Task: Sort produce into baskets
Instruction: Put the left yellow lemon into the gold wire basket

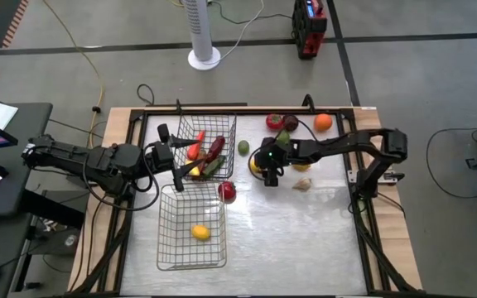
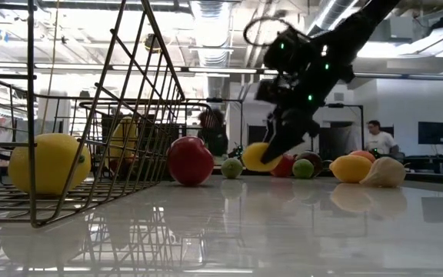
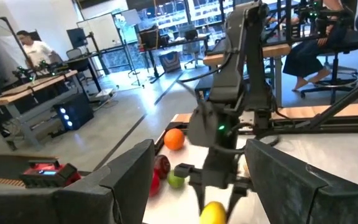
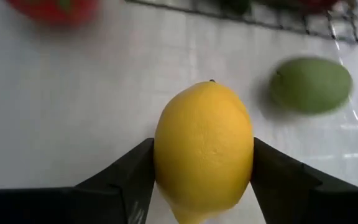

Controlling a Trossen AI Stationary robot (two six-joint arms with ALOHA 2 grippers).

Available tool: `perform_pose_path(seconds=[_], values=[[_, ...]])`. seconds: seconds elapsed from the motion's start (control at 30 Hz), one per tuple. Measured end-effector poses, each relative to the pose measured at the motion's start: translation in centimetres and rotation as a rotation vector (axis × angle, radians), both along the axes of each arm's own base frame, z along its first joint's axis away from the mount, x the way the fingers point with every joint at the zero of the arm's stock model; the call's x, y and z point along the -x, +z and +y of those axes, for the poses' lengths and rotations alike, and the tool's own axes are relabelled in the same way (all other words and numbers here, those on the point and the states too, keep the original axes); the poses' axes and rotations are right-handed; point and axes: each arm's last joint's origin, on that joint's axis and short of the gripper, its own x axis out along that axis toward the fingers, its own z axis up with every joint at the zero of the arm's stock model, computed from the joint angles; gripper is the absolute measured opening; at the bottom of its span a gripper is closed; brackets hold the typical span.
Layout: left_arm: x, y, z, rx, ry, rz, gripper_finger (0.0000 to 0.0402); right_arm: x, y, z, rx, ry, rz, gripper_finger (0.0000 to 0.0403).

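My right gripper [image 1: 268,171] is at the table's middle, shut on a yellow lemon [image 4: 204,146], which also shows in the low view [image 2: 258,156]. My left gripper [image 1: 178,170] is open and empty, over the far one of the two wire baskets. The far basket [image 1: 222,124] holds carrot, corn, a dark red pepper and cucumber. The near basket [image 1: 172,248] holds one lemon [image 1: 200,233]. A red apple [image 1: 227,191], a lime [image 1: 243,147], a tomato [image 1: 274,122], an orange [image 1: 323,122] and another lemon [image 1: 302,165] lie on the table. My right gripper pinches the lemon between its two fingers, one on each of its long sides [image 4: 160,155]. The fingers slant down from above and from the table's right. The lemon sits low at the table's top; whether it is clear of the table, I cannot tell.
A pale lumpy thing [image 1: 303,184] lies just right of the held lemon. More fruit lies at the far edge near the orange. The near right part of the white table top [image 1: 305,240] is bare. People sit at desks in the room beyond.
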Motion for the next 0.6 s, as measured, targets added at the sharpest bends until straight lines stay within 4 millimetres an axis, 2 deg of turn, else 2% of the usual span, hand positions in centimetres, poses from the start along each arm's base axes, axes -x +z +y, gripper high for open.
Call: perform_pose_path(seconds=[0.27, 0.43, 0.6], values=[[0.0, 0.1, 0.0, -0.001, 0.0, -0.006, 0.0242, -1.7, 4.5, 4.5, -0.006, 0.126, -0.142, 0.0252], [0.0, 0.3, 0.0, -0.002, -0.001, -0.025, 0.0242, -3.2, 7.1, 7.2, -0.06, 0.234, -0.354, 0.0251], [0.0, 0.3, 0.0, -0.002, -0.006, -0.026, 0.0242, -4.2, 8.5, 9.4, -0.139, 0.32, -0.559, 0.0251]])
